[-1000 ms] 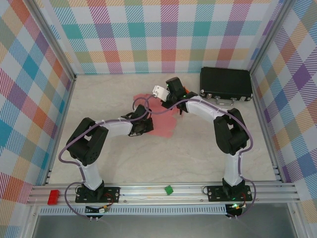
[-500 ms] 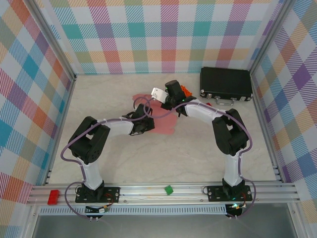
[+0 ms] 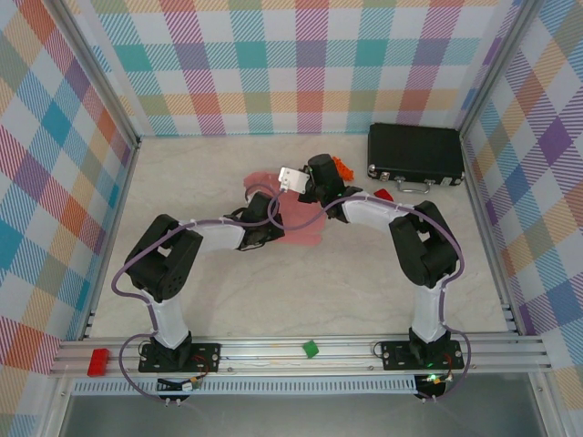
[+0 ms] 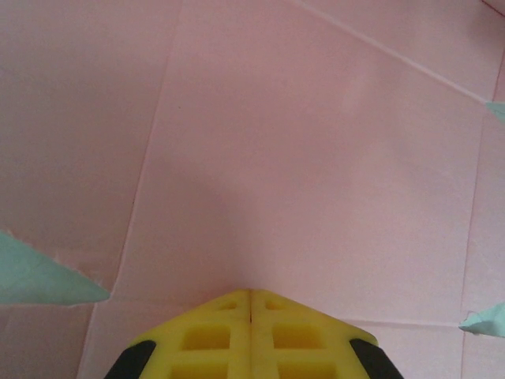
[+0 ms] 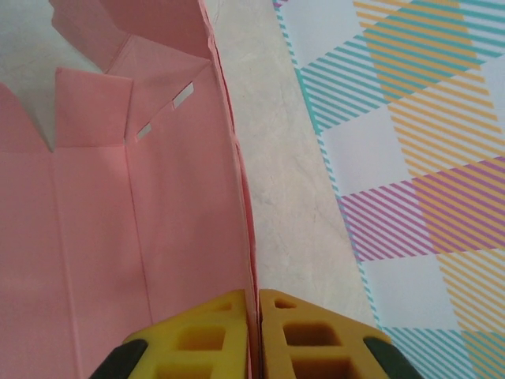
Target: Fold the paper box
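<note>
Just past the middle of the table (image 3: 364, 282), the 2 arms meet over the pink box (image 3: 305, 226), which is not yet a box at all: it is a creased, notched sheet lying partly flat, with 1 part lifted.

The right gripper (image 3: 302, 189) reaches in from the right. Its wrist view shows the gripper (image 5: 257, 296) with yellow fingers (image 5: 213, 332) pinching the card's raised edge, which runs edge-on straight up between them. To the left of that edge the box (image 5: 118, 237) spreads out with fold lines, 2 small slits and notched flaps at the far end. To the right are bare table (image 5: 292, 174) and the checked wall (image 5: 410, 158).

The left gripper (image 3: 271, 221) comes in from the left, low over the sheet. In its own view the gripper (image 4: 251, 294) has its 2 yellow fingers (image 4: 209, 339) pressed together, tips right at the pink card (image 4: 316, 158). I cannot tell whether any card is caught between them. Creases cross the sheet there, and small teal slivers show at its left and right edges.

Far right, a black case (image 3: 414, 153) lies against the wall, well apart from the sheet. A red bit (image 3: 383, 194) sits just near of it and an orange bit (image 3: 342, 166) just beside the right arm. On the near rail (image 3: 364, 357) rest a green block (image 3: 311, 348) and a red block (image 3: 97, 361).
</note>
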You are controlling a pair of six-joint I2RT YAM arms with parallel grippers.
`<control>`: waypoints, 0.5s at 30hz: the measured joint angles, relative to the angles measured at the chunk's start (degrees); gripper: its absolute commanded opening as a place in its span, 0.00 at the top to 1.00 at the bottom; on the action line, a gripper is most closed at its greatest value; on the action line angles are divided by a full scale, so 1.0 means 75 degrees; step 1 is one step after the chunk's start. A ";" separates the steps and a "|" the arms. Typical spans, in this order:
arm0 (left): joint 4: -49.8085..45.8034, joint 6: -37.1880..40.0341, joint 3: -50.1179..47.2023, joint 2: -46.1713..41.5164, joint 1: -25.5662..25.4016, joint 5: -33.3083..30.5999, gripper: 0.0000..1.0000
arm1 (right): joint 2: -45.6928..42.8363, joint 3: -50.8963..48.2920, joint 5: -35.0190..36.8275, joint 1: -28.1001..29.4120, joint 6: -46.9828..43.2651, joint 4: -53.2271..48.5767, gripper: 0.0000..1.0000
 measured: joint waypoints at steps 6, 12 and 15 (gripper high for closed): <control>0.0385 -0.0143 -0.0242 -0.0070 0.0000 0.0003 1.00 | 0.0085 -0.0152 -0.0108 0.0003 -0.0312 0.0367 0.87; 0.0527 -0.0172 -0.0431 -0.0192 0.0000 0.0012 1.00 | 0.0111 -0.0318 -0.0181 0.0003 -0.0568 0.0708 0.86; 0.0481 -0.0169 -0.0560 -0.0329 0.0000 0.0026 0.97 | 0.0157 -0.0318 -0.0178 0.0003 -0.0702 0.0903 0.86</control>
